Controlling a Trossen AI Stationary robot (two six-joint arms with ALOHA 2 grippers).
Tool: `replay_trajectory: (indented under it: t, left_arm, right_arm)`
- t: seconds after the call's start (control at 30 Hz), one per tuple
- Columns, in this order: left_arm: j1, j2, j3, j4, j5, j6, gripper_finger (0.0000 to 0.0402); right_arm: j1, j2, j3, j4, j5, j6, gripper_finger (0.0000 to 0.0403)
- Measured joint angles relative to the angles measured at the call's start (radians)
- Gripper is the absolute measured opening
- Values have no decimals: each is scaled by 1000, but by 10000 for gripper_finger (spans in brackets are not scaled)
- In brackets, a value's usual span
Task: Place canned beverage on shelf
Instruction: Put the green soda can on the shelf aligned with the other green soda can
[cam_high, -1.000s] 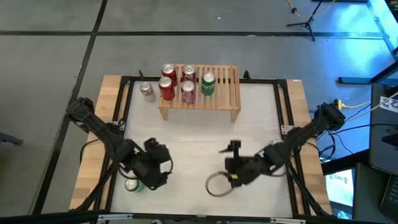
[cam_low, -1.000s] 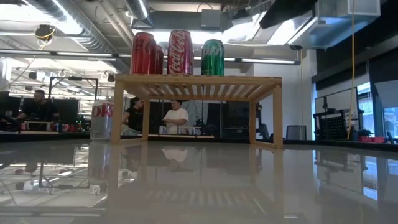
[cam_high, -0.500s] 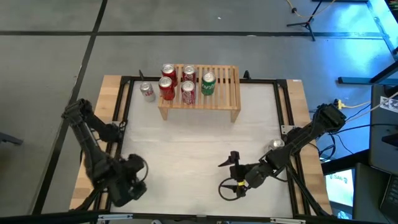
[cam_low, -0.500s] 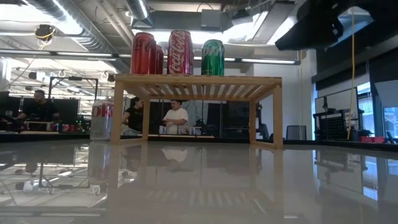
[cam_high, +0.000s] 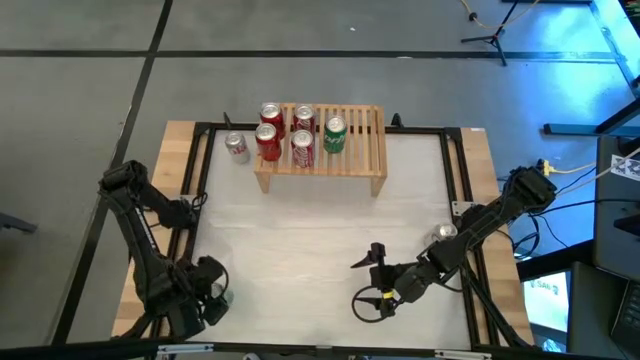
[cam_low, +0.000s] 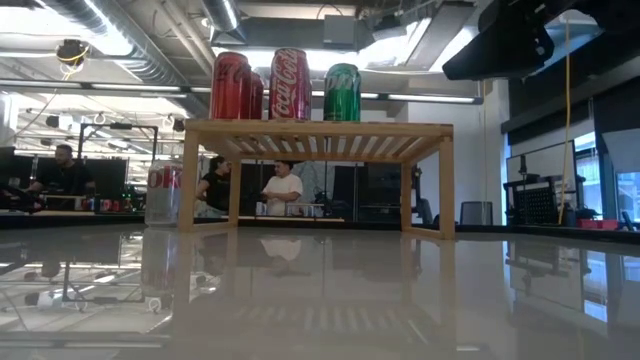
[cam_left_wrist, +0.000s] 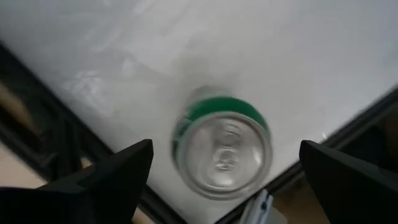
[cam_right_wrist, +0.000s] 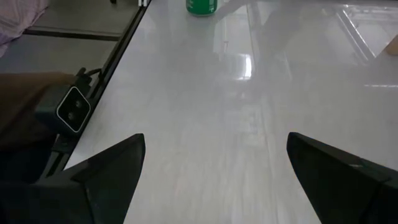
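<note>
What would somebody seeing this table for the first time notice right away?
Probably the wooden shelf at the table's far edge, with four red cans and one green can standing on its slatted top, and a further can on the table beside its left end. Next, the left gripper, open directly above a green can at the near left corner.

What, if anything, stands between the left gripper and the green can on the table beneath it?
Nothing visible. The left gripper hangs open directly above the upright green can, near the table's front left corner, fingers wide on either side of its top.
</note>
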Motion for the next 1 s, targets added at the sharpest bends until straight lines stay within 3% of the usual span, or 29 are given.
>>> replay_trajectory:
  t: [0.6,0.93,1.0]
  left_arm:
    - [10,0,-179,217,69,69,389]
    - [57,0,-183,281,72,213,285]
    - [70,0,-183,290,76,235,281]
  right_arm:
    - [0,0,0,7,-10,-8,386]
    - [0,0,0,6,8,-9,386]
    - [0,0,0,6,4,-9,386]
